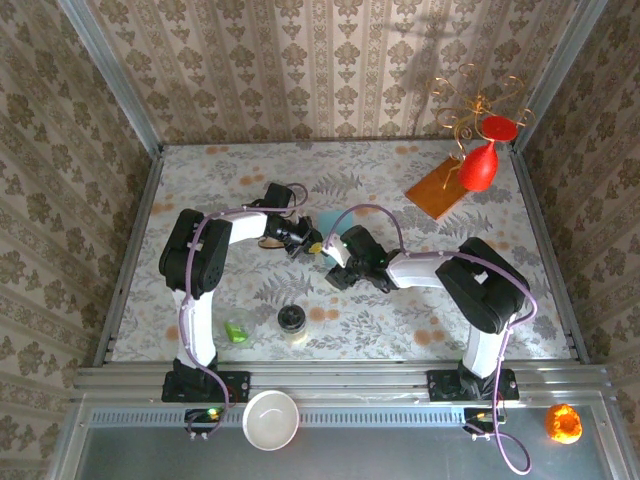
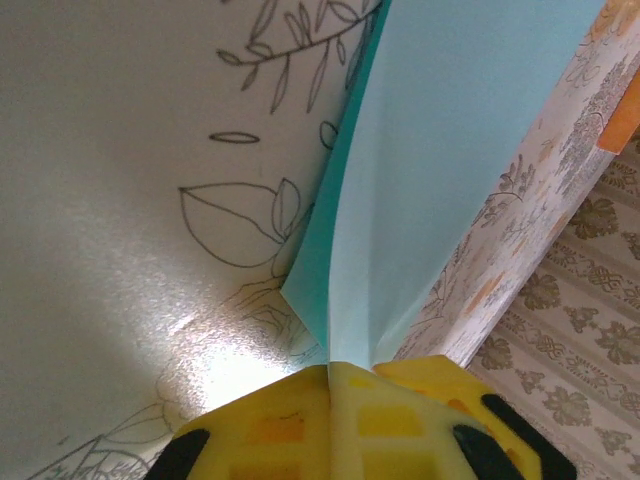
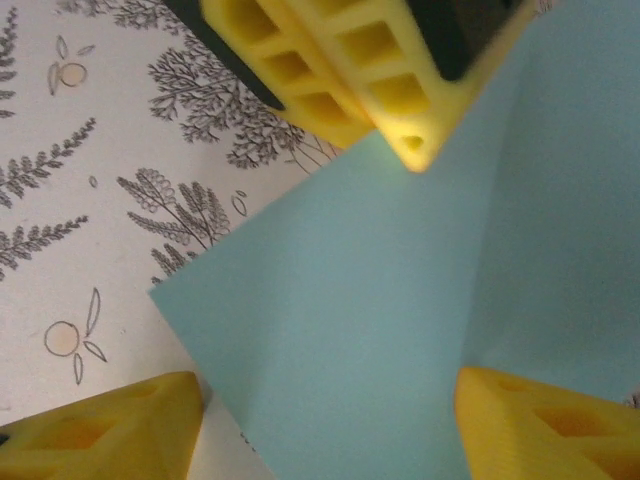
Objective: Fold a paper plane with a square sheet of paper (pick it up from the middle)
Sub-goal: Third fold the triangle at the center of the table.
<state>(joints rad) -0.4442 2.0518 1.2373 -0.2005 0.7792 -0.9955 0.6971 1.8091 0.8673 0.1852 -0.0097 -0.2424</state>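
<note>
Floral table (image 1: 400,320), blue sheet (image 2: 450,150) rising bent from left jaws

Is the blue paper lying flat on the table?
No, the left end effector pinches the square sheet of paper, which rises bent above the table.

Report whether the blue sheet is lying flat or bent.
Bent, not flat: the blue sheet stands up off the table, creased into two faces, its edge pinched in the shut left gripper.
</note>
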